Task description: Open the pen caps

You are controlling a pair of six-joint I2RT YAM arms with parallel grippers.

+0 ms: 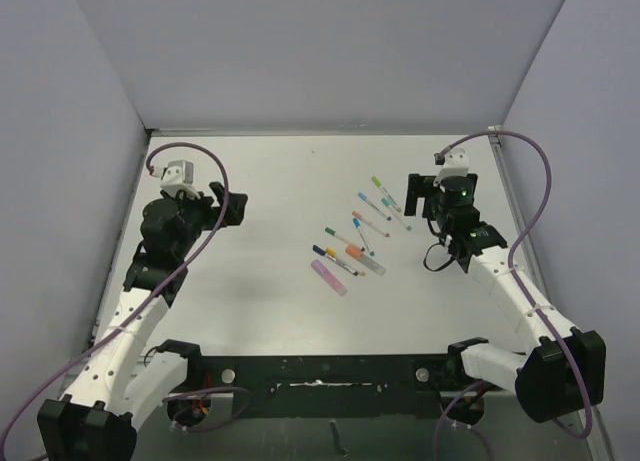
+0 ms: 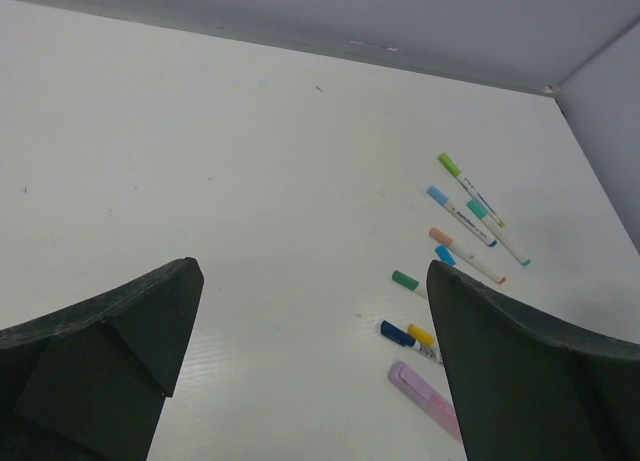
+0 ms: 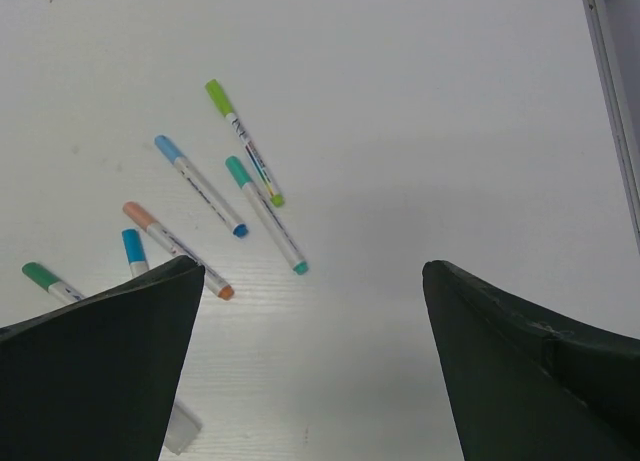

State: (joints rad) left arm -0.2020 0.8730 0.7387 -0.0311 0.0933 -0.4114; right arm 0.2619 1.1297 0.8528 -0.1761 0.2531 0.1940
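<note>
Pens (image 1: pixel 352 243) lie scattered on the table (image 1: pixel 270 181), pen caps (image 1: pixel 376 180) apparently on.

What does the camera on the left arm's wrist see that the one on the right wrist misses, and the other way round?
Only the left wrist view shows the dark blue cap, the yellow cap and the pink marker. Only the right wrist view shows the metal rail along the edge of the table. Both show the lime cap, light blue cap, teal cap and green cap, all on their pens.
</note>
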